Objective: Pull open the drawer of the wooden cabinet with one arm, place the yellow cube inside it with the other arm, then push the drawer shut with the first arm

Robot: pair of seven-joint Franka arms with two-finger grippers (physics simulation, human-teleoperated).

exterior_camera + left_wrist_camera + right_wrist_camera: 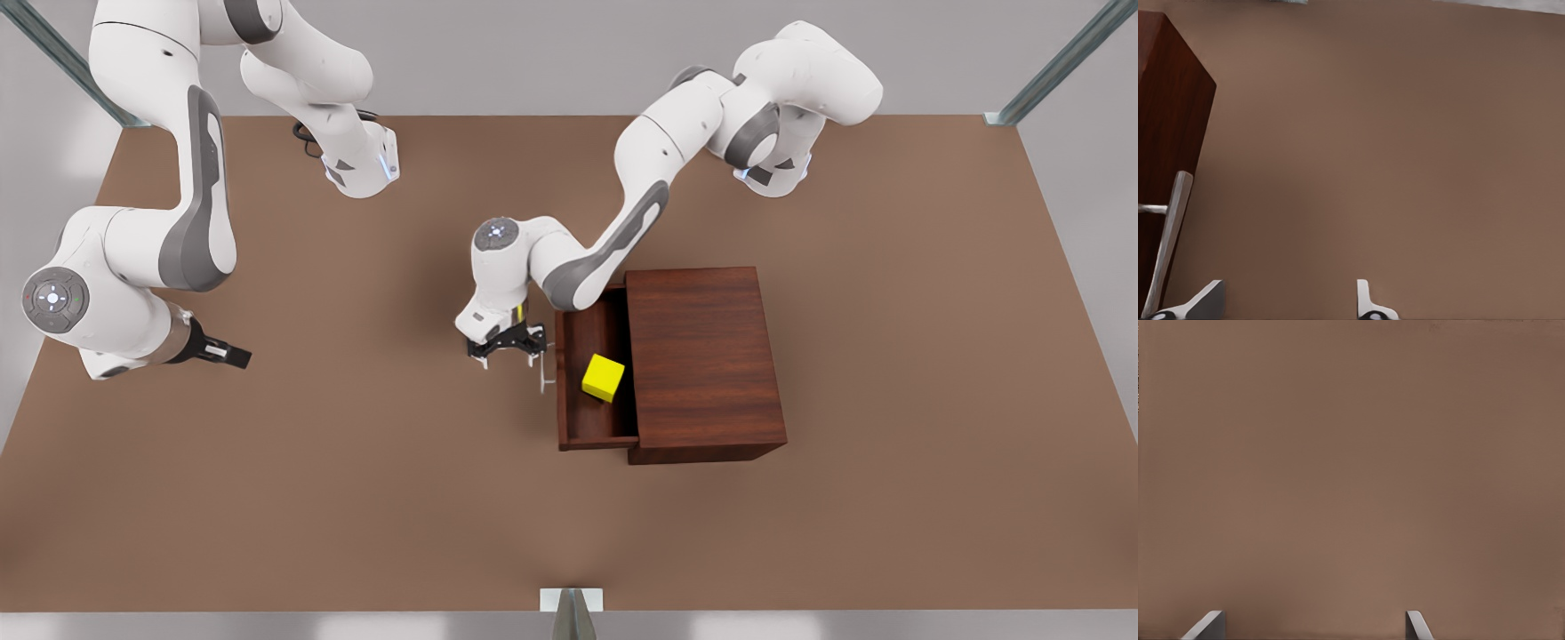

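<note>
Front view: we see drawer (591, 378) pulled out toward front view's left, cube (604, 377) already inside. Left gripper (507, 347) beside handle (548, 366), fingers spread, empty (nearer arm for push). Handle's long axis runs across drawer front. Right gripper (222, 353) waits far off.

Left wrist view: handle (1168, 243) just beside fingertips (1365, 297), cabinet (1168, 140) behind.

Right wrist view: right fingers (1417, 625) apart over bare table (1351, 467).

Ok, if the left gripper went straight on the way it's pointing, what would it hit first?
Probably the bare table: the open left gripper points down at it. The drawer handle sits just beside one finger, so a graze is possible. The right gripper waits far off.
</note>
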